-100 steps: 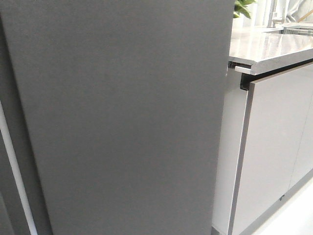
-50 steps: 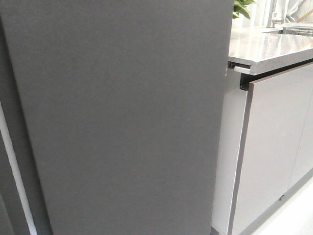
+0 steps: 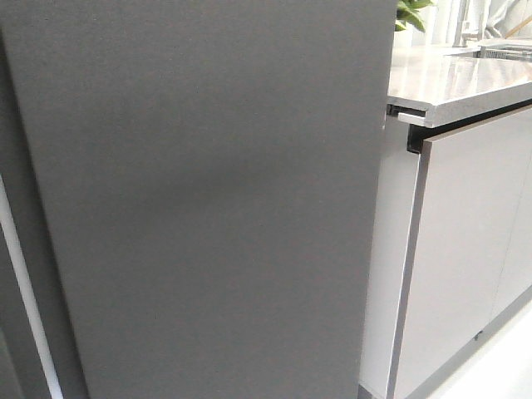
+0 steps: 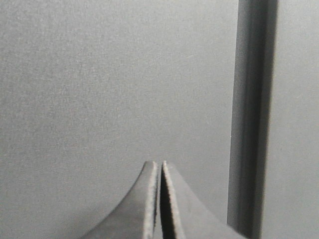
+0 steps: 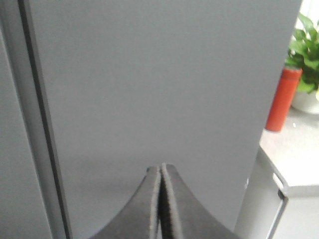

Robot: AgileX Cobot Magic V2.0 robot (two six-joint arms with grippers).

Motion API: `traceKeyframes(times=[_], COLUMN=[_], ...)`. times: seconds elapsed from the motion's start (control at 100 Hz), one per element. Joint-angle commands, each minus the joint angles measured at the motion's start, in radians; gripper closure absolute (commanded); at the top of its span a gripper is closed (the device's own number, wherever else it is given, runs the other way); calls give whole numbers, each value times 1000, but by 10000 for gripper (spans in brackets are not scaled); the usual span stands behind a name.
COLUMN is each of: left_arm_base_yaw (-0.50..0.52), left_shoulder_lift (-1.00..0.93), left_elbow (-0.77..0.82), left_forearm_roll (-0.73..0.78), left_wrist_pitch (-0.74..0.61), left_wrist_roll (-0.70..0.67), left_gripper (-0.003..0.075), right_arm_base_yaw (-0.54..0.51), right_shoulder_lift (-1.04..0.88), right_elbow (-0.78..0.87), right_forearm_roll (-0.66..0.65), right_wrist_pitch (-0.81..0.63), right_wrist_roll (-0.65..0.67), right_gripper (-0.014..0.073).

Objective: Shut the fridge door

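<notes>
Honestly almost nothing has changed in the front view over the last second: the fridge door (image 3: 208, 199) fills the left and middle of the frame just as it did, a big flat matte charcoal slab, with its right edge against the same spot beside the counter. If it moved at all I can't see it. A soft darker patch sits on its face around the middle, a touch stronger than a second ago.

To the left of the door there's a dark grey panel (image 3: 25, 274) with a white strip (image 3: 25, 291) running down it. To the right are the glossy light-grey cabinet fronts (image 3: 465, 249) under a pale countertop (image 3: 449, 83), with a bit of green plant (image 3: 411, 12) at the top.

The front view shows neither arm. The wrist views fill that in: the left gripper (image 4: 159, 167) is pinched closed with nothing in it, tips right up at the dark surface, and there's a vertical shadowed seam (image 4: 251, 119) off to one side. Can't tell if the tips actually touch it.

The right gripper (image 5: 160, 169) is also closed and empty, pointed at the door face. Only this view catches the red bottle (image 5: 283, 99) standing on the counter just beside the plant.
</notes>
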Motion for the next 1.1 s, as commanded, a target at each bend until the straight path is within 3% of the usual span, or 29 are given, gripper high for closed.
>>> traceKeyframes(times=[0.0, 0.77, 0.91, 1.09], left_arm_base_yaw=[-1, -1, -1, -1], left_shoulder_lift=[-11, -11, -11, -11], left_elbow=[35, 35, 35, 35], left_forearm_roll=[-4, -4, -4, -4], left_wrist_pitch=[-72, -72, -72, -72], left_wrist_roll=[-4, -4, -4, -4], left_gripper=[740, 740, 740, 740], right_arm_base_yaw=[-4, -10, -75, -185], right_shoulder_lift=[-41, -85, -115, -220], right_elbow=[25, 61, 154, 401], right_forearm_roll=[-18, -43, -43, 1], right_wrist_pitch=[-85, -90, -180, -357], right_wrist_roll=[3, 3, 3, 3], right_gripper=[638, 638, 638, 638])
